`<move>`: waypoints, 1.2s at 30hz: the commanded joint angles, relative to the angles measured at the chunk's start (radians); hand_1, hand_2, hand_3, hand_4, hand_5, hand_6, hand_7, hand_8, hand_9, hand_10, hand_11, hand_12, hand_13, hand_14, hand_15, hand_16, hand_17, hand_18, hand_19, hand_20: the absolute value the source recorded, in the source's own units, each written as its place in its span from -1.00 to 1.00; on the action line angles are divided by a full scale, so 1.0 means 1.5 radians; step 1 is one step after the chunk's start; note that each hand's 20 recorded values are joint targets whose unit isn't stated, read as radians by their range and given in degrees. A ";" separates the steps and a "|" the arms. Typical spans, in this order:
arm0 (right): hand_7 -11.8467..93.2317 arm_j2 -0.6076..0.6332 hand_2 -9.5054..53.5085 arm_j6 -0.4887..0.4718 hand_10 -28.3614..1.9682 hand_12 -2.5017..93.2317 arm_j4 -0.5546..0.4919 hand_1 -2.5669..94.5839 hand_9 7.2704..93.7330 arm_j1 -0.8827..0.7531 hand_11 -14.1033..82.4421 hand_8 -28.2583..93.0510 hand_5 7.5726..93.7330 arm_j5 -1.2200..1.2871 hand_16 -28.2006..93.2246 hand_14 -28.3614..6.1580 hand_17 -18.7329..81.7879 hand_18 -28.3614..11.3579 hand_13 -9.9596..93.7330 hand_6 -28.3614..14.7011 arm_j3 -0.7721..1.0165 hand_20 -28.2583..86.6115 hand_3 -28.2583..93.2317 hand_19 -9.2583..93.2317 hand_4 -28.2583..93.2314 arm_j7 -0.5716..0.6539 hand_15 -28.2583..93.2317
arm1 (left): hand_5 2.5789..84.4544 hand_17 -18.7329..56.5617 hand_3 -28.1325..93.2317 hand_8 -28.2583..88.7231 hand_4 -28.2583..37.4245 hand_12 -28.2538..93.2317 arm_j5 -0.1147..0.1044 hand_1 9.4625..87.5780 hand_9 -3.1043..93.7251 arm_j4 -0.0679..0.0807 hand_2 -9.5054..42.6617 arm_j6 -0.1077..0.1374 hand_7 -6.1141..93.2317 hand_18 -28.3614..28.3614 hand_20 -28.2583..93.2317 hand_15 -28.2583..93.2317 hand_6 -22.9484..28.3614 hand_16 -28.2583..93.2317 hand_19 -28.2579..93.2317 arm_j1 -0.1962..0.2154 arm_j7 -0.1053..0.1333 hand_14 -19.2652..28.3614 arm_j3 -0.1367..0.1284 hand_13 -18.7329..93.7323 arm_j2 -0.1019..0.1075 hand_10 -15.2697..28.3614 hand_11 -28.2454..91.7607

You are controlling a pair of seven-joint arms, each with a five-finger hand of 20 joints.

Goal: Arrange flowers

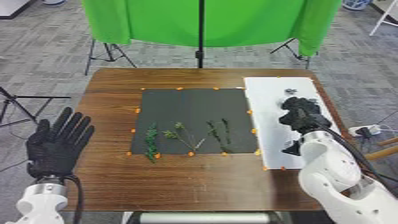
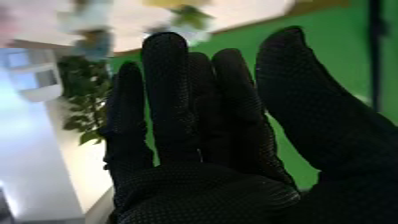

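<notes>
In the head view my right hand [image 1: 303, 114] is over the white board [image 1: 276, 102] at the table's right, near a small greyish flower piece [image 1: 290, 91]. Its fingers look relaxed, and in the right wrist view my right hand [image 2: 209, 135] has them extended with the thumb apart, holding nothing. My left hand [image 1: 60, 142] is raised open, palm and fingers spread, at the table's left edge. On the black mat [image 1: 182, 107] lie a dark green leafy sprig [image 1: 151, 142], a branched lighter green stem [image 1: 184, 137] and thin dark stems [image 1: 225, 132]. Part of a dark item [image 1: 291, 148] shows beside my right wrist.
Orange markers dot the edges of the mat and board on the brown table [image 1: 191, 182]. Behind the table hang a green cloth [image 1: 151, 22] and a dark upright pole [image 1: 201, 30]; tripod legs stand around. Leafy greenery [image 2: 82, 95] appears in the right wrist view.
</notes>
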 commanded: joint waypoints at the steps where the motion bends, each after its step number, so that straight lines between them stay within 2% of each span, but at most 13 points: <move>1: -0.42 0.011 -1.00 0.005 0.00 -0.62 0.062 0.07 0.02 0.037 -0.41 -0.76 0.07 -0.041 -0.19 -0.08 -0.12 -0.65 0.25 0.16 -0.047 0.12 0.76 0.70 -1.00 -0.011 0.49 | 0.00 -0.57 0.71 -0.63 -1.00 -0.36 0.007 -0.59 -0.20 0.005 -0.11 -0.002 -0.79 0.38 -0.34 -0.16 0.24 -0.61 -0.20 -0.001 -0.005 0.39 0.005 -0.20 -0.002 0.36 -0.27; 4: -0.39 0.013 -1.00 0.007 0.05 -0.63 0.093 0.13 0.05 0.071 -0.38 -0.77 0.08 -0.049 -0.10 0.00 -0.10 -0.62 0.28 0.19 -0.086 0.11 0.70 0.70 -1.00 -0.011 0.44 | 0.00 -0.57 0.71 -0.63 -1.00 -0.36 0.004 -0.59 -0.21 0.004 -0.11 -0.002 -0.79 0.38 -0.34 -0.16 0.24 -0.61 -0.20 0.003 -0.004 0.39 0.005 -0.20 -0.004 0.36 -0.27; 8: -0.34 0.014 -1.00 0.027 0.08 -0.60 0.124 0.31 0.27 0.098 -0.31 -0.79 0.27 -0.047 0.04 0.11 -0.06 -0.60 0.37 0.28 -0.121 0.12 0.55 0.69 -1.00 -0.019 0.35 | 0.00 -0.57 0.71 -0.63 -1.00 -0.36 0.003 -0.59 -0.21 0.003 -0.11 -0.003 -0.79 0.38 -0.34 -0.16 0.24 -0.61 -0.20 0.004 -0.003 0.39 0.009 -0.20 -0.008 0.36 -0.27; 10: -0.23 0.017 -1.00 0.055 0.17 -0.33 0.124 0.41 0.52 0.095 -0.49 -0.62 0.39 -0.063 0.10 0.17 -0.05 -0.57 0.43 0.29 -0.127 0.14 0.52 0.67 -1.00 -0.030 0.28 | 0.00 -0.57 0.71 -0.63 -1.00 -0.36 0.003 -0.59 -0.21 0.002 -0.11 -0.005 -0.79 0.38 -0.34 -0.16 0.24 -0.61 -0.20 0.006 -0.001 0.39 0.011 -0.20 -0.010 0.36 -0.27; 13: -0.08 0.014 -1.00 0.094 0.22 -0.16 0.109 0.47 0.68 0.090 -0.52 -0.57 0.46 -0.069 0.15 0.25 -0.02 -0.53 0.51 0.32 -0.125 0.15 0.55 0.63 -1.00 -0.036 0.21 | 0.00 -0.57 0.71 -0.63 -1.00 -0.36 0.001 -0.59 -0.21 0.003 -0.11 -0.006 -0.79 0.38 -0.34 -0.16 0.24 -0.61 -0.20 0.002 0.000 0.39 0.013 -0.21 -0.010 0.36 -0.27; 18: -0.04 0.013 -1.00 0.106 0.24 -0.11 0.046 0.48 0.71 0.101 -0.51 -0.55 0.48 -0.054 0.16 0.28 -0.02 -0.52 0.54 0.33 -0.125 0.14 0.57 0.64 -1.00 -0.054 0.19 | -0.01 -0.57 0.71 -0.63 -1.00 -0.36 0.001 -0.59 -0.21 0.003 -0.11 -0.005 -0.79 0.38 -0.34 -0.16 0.24 -0.61 -0.20 0.003 0.000 0.39 0.013 -0.20 -0.011 0.36 -0.27; 20: -0.05 0.003 -1.00 0.120 0.22 -0.10 0.010 0.48 0.71 0.146 -0.51 -0.55 0.48 -0.030 0.17 0.28 -0.02 -0.51 0.54 0.32 -0.165 0.12 0.58 0.65 -1.00 -0.085 0.17 | -0.01 -0.57 0.71 -0.63 -1.00 -0.36 0.001 -0.59 -0.21 0.002 -0.11 0.000 -0.79 0.38 -0.34 -0.17 0.24 -0.61 -0.20 0.010 0.000 0.39 0.009 -0.20 -0.012 0.36 -0.27; 23: -0.05 -0.037 -1.00 0.084 0.22 -0.10 -0.004 0.47 0.69 0.227 -0.51 -0.54 0.46 0.010 0.17 0.29 -0.03 -0.50 0.53 0.31 -0.232 0.11 0.58 0.66 -1.00 -0.130 0.17 | -0.01 -0.57 0.71 -0.63 -1.00 -0.36 -0.007 -0.59 -0.21 -0.001 -0.11 0.007 -0.79 0.38 -0.34 -0.17 0.24 -0.61 -0.20 0.021 0.005 0.39 0.007 -0.20 -0.011 0.36 -0.27; 24: -0.06 -0.059 -1.00 0.074 0.21 -0.10 -0.001 0.47 0.69 0.257 -0.51 -0.54 0.46 0.028 0.17 0.29 -0.03 -0.49 0.53 0.30 -0.259 0.10 0.59 0.66 -1.00 -0.145 0.17 | -0.01 -0.57 0.71 -0.63 -1.00 -0.36 -0.009 -0.59 -0.21 -0.004 -0.11 0.011 -0.79 0.38 -0.34 -0.17 0.24 -0.60 -0.20 0.028 0.009 0.39 0.007 -0.20 -0.008 0.36 -0.27; 27: -0.06 -0.118 -1.00 0.039 0.20 -0.10 0.018 0.47 0.67 0.352 -0.52 -0.54 0.44 0.082 0.17 0.30 -0.04 -0.50 0.52 0.30 -0.353 0.09 0.59 0.66 -1.00 -0.200 0.17 | -0.01 -0.57 0.71 -0.63 -1.00 -0.36 -0.010 -0.59 -0.21 -0.008 -0.11 0.015 -0.79 0.38 -0.34 -0.17 0.24 -0.61 -0.20 0.043 0.007 0.39 0.004 -0.20 0.000 0.36 -0.27; 29: -0.06 -0.154 -1.00 0.028 0.20 -0.11 0.033 0.47 0.67 0.400 -0.52 -0.54 0.43 0.090 0.17 0.29 -0.03 -0.49 0.51 0.29 -0.410 0.09 0.58 0.65 -1.00 -0.230 0.17 | -0.01 -0.57 0.71 -0.63 -1.00 -0.36 -0.011 -0.59 -0.21 -0.008 -0.11 0.017 -0.79 0.38 -0.34 -0.16 0.24 -0.61 -0.20 0.039 0.010 0.39 0.005 -0.20 0.003 0.36 -0.27; 33: -0.06 -0.219 -1.00 0.035 0.20 -0.11 0.079 0.46 0.66 0.460 -0.52 -0.54 0.43 0.094 0.17 0.30 -0.03 -0.49 0.51 0.29 -0.495 0.08 0.58 0.63 -1.00 -0.273 0.17 | -0.01 -0.57 0.70 -0.63 -1.00 -0.36 -0.012 -0.58 -0.21 0.000 -0.11 0.023 -0.79 0.38 -0.34 -0.16 0.25 -0.61 -0.20 0.017 0.009 0.39 0.018 -0.20 0.015 0.37 -0.27; 36: -0.06 -0.253 -1.00 0.038 0.20 -0.12 0.104 0.46 0.65 0.485 -0.51 -0.55 0.42 0.095 0.16 0.31 -0.02 -0.48 0.50 0.29 -0.548 0.08 0.58 0.61 -1.00 -0.271 0.17 | 0.00 -0.58 0.69 -0.63 -1.00 -0.36 -0.013 -0.57 -0.21 0.004 -0.10 0.025 -0.80 0.39 -0.34 -0.16 0.26 -0.61 -0.19 0.007 0.011 0.40 0.024 -0.20 0.024 0.38 -0.27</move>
